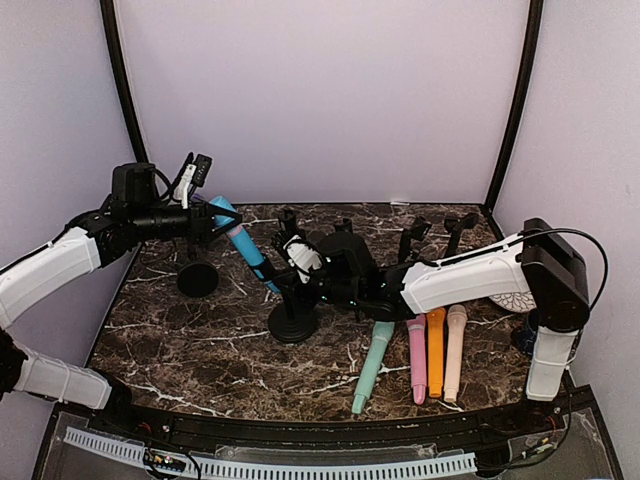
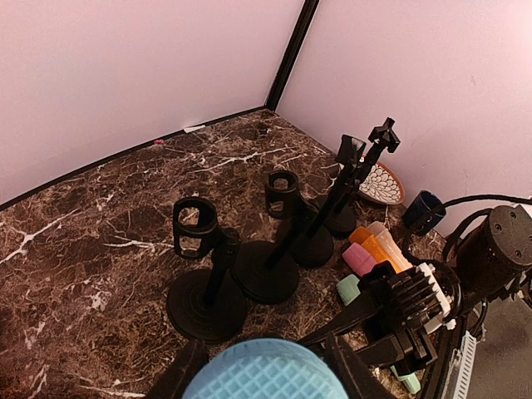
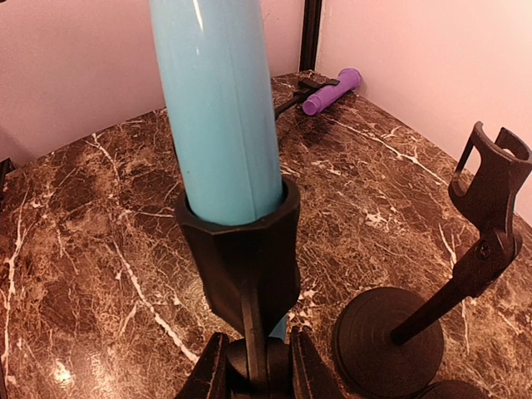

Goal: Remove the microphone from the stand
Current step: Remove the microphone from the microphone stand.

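The left claw (image 1: 205,222) grips the blue microphone (image 1: 248,250) by its head, handle seated in the clip (image 3: 241,241) of the stand (image 1: 293,322), whose stem (image 3: 252,320) the right claw (image 3: 258,370) clamps, likely bracing it for the pull.

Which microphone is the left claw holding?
The blue microphone: head in the left claw, shaft in the stand; four others lie loose on the table.
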You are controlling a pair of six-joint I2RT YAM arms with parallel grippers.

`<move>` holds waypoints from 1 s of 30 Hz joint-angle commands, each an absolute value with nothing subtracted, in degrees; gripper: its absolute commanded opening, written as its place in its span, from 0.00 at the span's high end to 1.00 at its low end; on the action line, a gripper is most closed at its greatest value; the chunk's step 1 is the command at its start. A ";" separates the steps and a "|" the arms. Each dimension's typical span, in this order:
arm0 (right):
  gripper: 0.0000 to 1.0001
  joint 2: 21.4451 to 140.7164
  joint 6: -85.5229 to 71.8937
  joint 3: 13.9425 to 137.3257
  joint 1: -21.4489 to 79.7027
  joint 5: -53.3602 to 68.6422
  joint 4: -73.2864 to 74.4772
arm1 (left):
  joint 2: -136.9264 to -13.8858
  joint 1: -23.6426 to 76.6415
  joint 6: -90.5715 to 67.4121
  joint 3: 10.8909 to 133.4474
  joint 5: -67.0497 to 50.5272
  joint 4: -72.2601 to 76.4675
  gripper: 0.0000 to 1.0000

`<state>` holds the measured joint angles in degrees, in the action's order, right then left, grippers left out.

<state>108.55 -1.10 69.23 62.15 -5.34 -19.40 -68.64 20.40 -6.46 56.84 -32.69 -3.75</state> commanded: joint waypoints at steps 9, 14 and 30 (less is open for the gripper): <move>1.00 108.82 -5.53 68.03 60.91 -6.20 -12.66 | -68.09 17.74 -2.69 57.94 -29.52 3.31 1.00; 1.00 108.86 -8.48 68.05 59.03 -4.81 -12.43 | -66.57 20.77 -0.65 56.43 -34.24 5.85 1.00; 1.00 109.69 -8.36 68.58 58.70 -6.15 -10.60 | -64.95 29.12 5.40 57.17 -27.02 1.76 1.00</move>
